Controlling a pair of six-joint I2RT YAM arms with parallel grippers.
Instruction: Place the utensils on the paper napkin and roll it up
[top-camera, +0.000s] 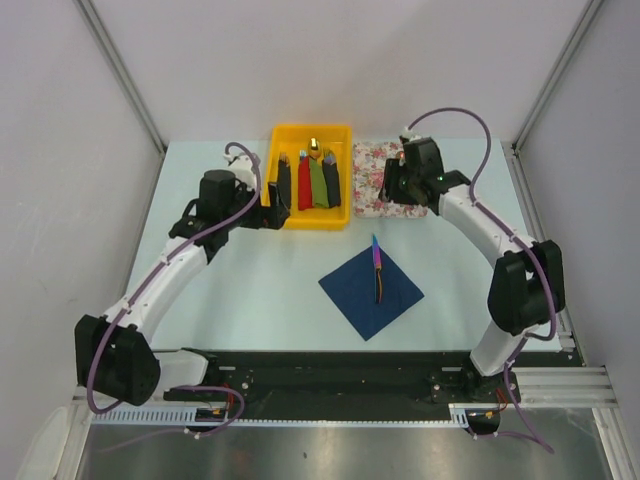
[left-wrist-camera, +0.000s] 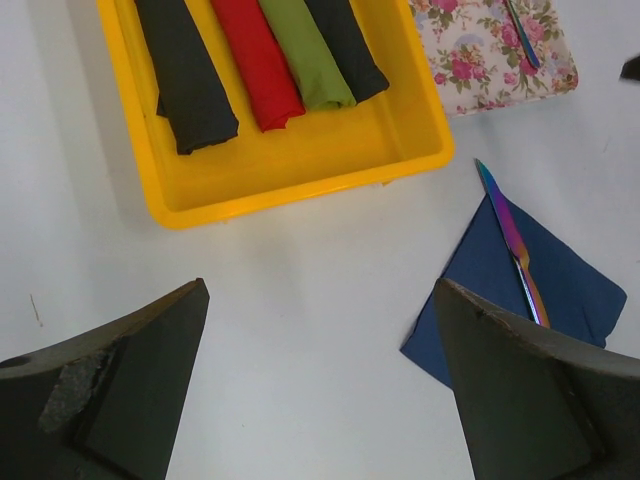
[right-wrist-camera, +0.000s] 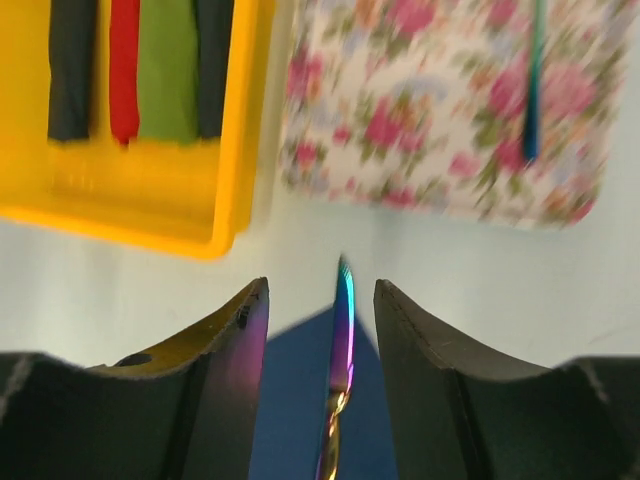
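Note:
The navy paper napkin lies as a diamond on the table. One iridescent utensil rests on it, its blade tip poking past the far corner. A second slim utensil lies on the floral mat. In the right wrist view my right gripper is open, and the utensil lies between its fingers with a gap on each side. In the top view that gripper sits over the mat's near-left part. My left gripper stands wide open over bare table, near the tray's left side.
A yellow tray at the back holds black, red and green rolled bundles. The floral mat lies right of it. Slanted frame posts stand at both back corners, and a black rail runs along the near edge.

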